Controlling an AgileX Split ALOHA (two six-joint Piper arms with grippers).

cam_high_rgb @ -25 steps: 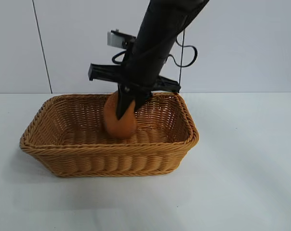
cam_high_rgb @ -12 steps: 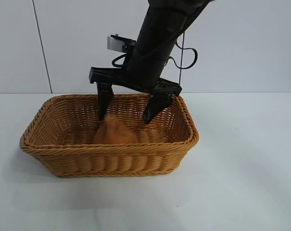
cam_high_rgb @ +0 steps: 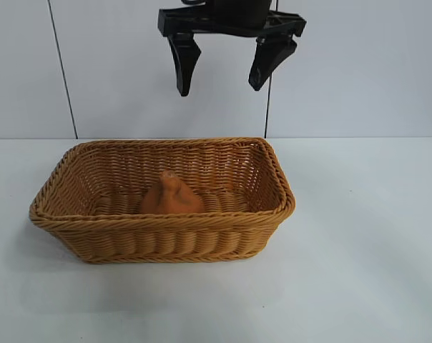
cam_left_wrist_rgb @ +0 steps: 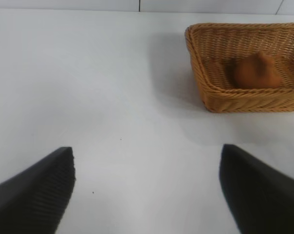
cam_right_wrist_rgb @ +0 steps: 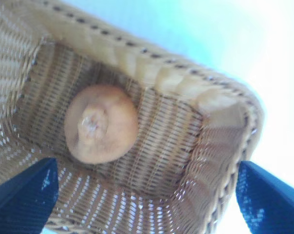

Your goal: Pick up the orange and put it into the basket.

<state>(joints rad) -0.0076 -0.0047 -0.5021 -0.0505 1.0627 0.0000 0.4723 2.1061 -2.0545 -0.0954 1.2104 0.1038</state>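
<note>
The orange (cam_high_rgb: 170, 196) rests on the floor of the wicker basket (cam_high_rgb: 166, 239), knobby top up. High above the basket hangs my right gripper (cam_high_rgb: 219, 88), open and empty, well clear of the fruit. In the right wrist view the orange (cam_right_wrist_rgb: 101, 123) lies below, inside the basket (cam_right_wrist_rgb: 152, 73), ahead of the open right gripper (cam_right_wrist_rgb: 146, 165). My left gripper (cam_left_wrist_rgb: 147, 150) stands open and empty over bare table, off to the side of the basket (cam_left_wrist_rgb: 249, 101), in which the orange (cam_left_wrist_rgb: 256, 70) shows. The left arm is outside the exterior view.
The basket stands on a white table (cam_high_rgb: 359, 236) in front of a pale wall with a thin dark seam (cam_high_rgb: 62, 71). Another dark seam runs behind the right gripper.
My right gripper opened and let go of the orange, which settled on the basket floor. The gripper then rose straight up, clear of the basket. The basket has not moved.
</note>
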